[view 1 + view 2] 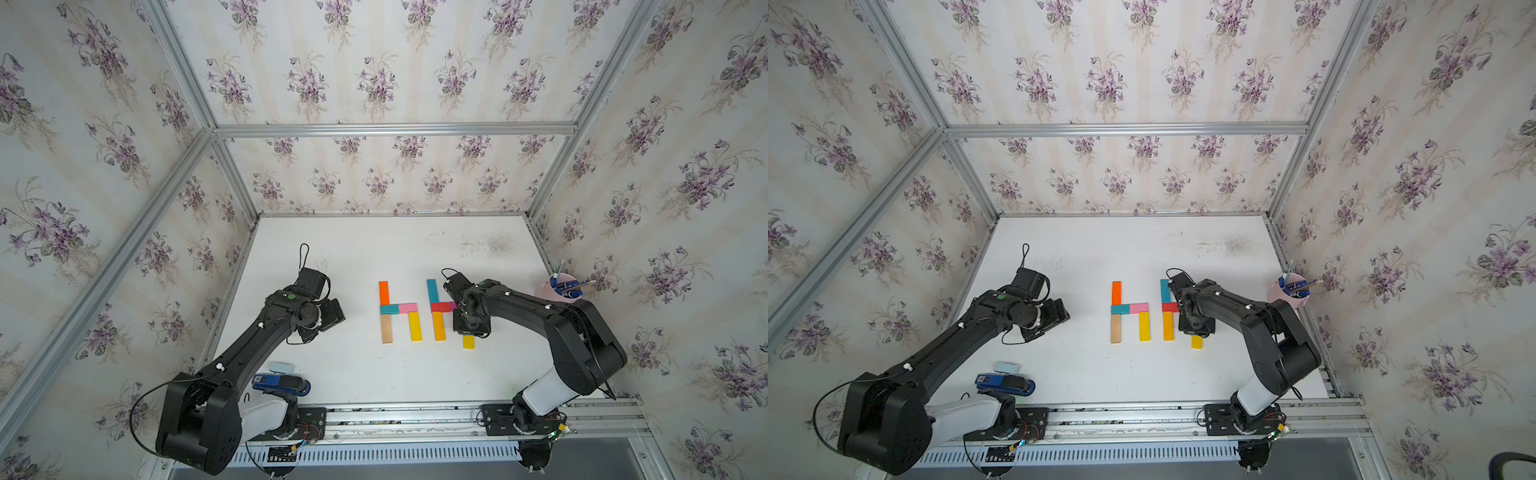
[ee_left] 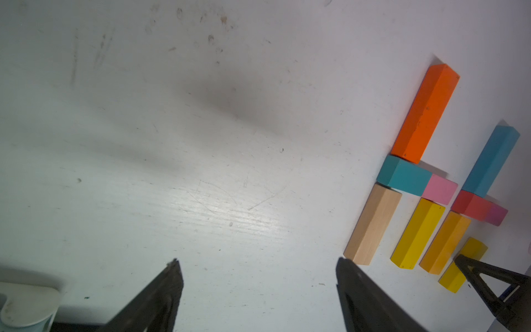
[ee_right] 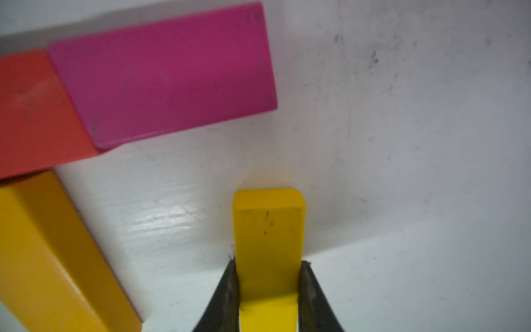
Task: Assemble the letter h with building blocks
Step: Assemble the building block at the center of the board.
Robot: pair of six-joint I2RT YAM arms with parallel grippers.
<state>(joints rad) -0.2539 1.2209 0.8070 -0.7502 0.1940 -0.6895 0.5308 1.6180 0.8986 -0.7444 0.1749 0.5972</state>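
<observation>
— What's your right gripper point(image 3: 269, 261) doing?

— It's clamped across the sides of the short yellow block point(image 3: 268, 218), which sticks out ahead of my fingertips. Whether the block touches the table point(image 3: 402, 172) I cannot tell.

— What could go wrong?

— Two things, I reckon. Push forward too hard and the block's front end rams the magenta block point(image 3: 163, 72), skewing the crossbar off the red block point(image 3: 34, 112). Let go while tilted and the leg lands crooked.

— Where is everything from there?

— Straight ahead of my fingertips comes a bare gap, then the magenta block. Its free end is only partly in line with my block, so I sit a little outward of it. Beside me on the stem side runs the orange-yellow block point(image 3: 51, 253). Farther that way stands the finished letter h point(image 1: 389, 309). My left gripper point(image 2: 257, 259) hangs with jaws apart over bare table, well clear of it.
</observation>
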